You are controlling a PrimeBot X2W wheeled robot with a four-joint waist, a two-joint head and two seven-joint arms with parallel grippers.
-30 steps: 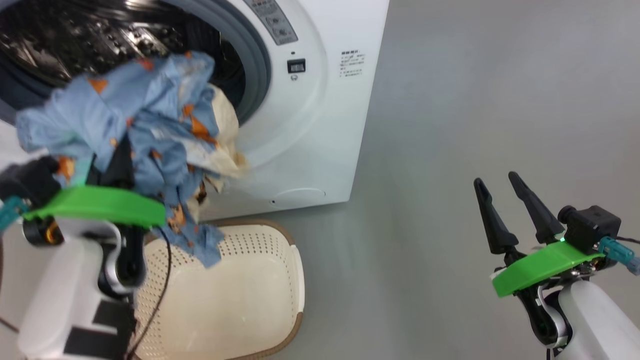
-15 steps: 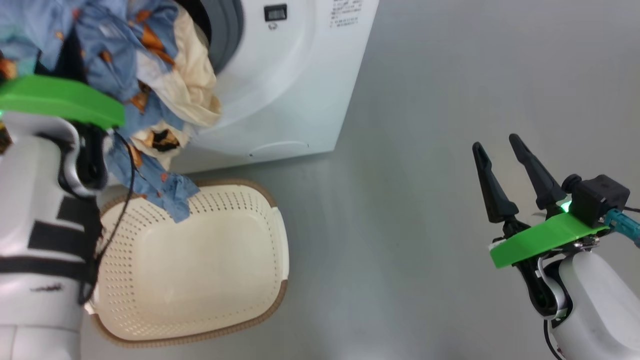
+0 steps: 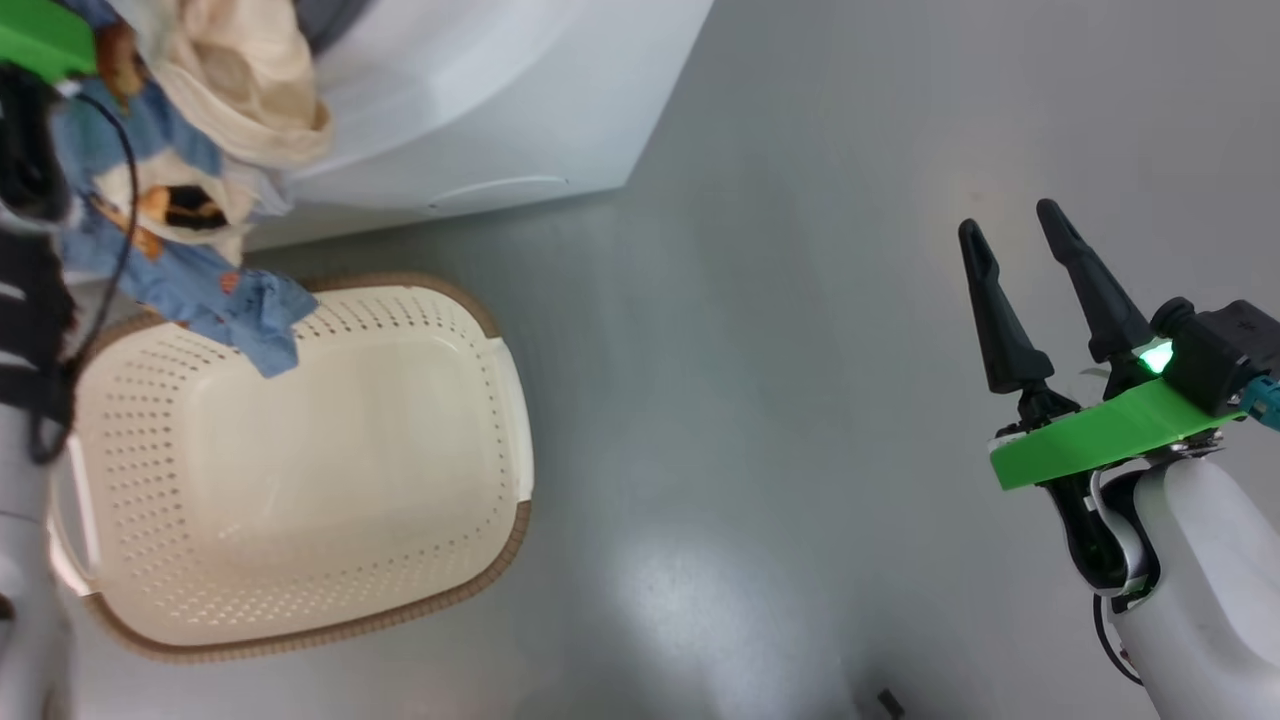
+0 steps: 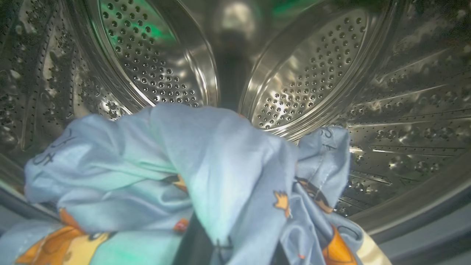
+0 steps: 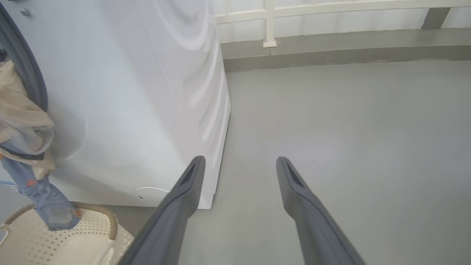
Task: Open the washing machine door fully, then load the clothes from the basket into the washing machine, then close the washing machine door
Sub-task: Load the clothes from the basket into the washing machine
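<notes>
The left gripper (image 4: 191, 244) was buried under the clothes (image 4: 184, 176), so I could not tell whether its fingers were pinched or spread. The bundle's top was up inside the steel drum (image 4: 301, 73), just past the mouth. The rest of the clothes (image 3: 190, 200) spilled down the washer (image 3: 480, 110) front, the cream piece uppermost and a blue tail dangling over the far rim of the basket (image 3: 505, 545). The basket stood on the floor (image 3: 780, 400) close against the washer's base, with nothing lying in its bottom. The right gripper (image 3: 1008, 218) hung well apart over bare floor, fingers spread and gripping nothing.
</notes>
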